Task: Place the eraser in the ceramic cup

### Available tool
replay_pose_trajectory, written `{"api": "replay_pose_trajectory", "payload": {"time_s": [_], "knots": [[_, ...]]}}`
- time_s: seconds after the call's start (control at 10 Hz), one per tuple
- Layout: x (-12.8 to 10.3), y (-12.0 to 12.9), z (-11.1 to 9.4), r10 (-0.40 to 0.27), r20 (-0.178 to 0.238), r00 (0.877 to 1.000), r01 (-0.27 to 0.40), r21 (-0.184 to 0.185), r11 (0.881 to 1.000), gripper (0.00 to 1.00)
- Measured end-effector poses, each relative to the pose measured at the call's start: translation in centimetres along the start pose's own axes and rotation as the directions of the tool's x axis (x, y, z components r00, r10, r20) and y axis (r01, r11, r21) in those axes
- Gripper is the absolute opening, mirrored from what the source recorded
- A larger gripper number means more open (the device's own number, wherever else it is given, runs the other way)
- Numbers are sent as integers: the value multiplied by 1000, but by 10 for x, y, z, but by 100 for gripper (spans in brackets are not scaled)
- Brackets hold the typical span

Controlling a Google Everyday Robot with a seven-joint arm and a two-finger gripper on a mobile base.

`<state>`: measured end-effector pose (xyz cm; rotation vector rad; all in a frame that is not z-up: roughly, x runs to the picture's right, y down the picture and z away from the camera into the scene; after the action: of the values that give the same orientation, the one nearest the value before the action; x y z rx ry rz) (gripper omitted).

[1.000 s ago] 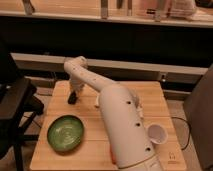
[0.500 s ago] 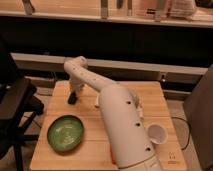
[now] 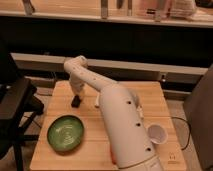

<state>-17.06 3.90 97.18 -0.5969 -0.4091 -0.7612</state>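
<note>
The eraser (image 3: 76, 102) is a small dark block on the wooden table (image 3: 60, 95), at the far left. My gripper (image 3: 77, 94) hangs at the end of the white arm (image 3: 120, 125), just above the eraser and right at its top. I cannot tell whether it touches the eraser. The ceramic cup (image 3: 156, 134) is a small white cup standing upright near the table's right front, partly behind the arm's thick lower section. It is far from the gripper.
A green round plate (image 3: 66, 132) lies at the front left, in front of the eraser. A small dark spot (image 3: 97, 103) shows beside the arm. A black chair (image 3: 15, 107) stands left of the table. A dark counter runs behind.
</note>
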Motion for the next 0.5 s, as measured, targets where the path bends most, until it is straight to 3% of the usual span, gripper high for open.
{"api": "replay_pose_trajectory", "payload": {"time_s": [0.4, 0.5], "knots": [[0, 0, 0, 0, 0, 1000, 0, -1, 1000, 71], [0, 1, -1, 0, 0, 1000, 0, -1, 1000, 77]]}}
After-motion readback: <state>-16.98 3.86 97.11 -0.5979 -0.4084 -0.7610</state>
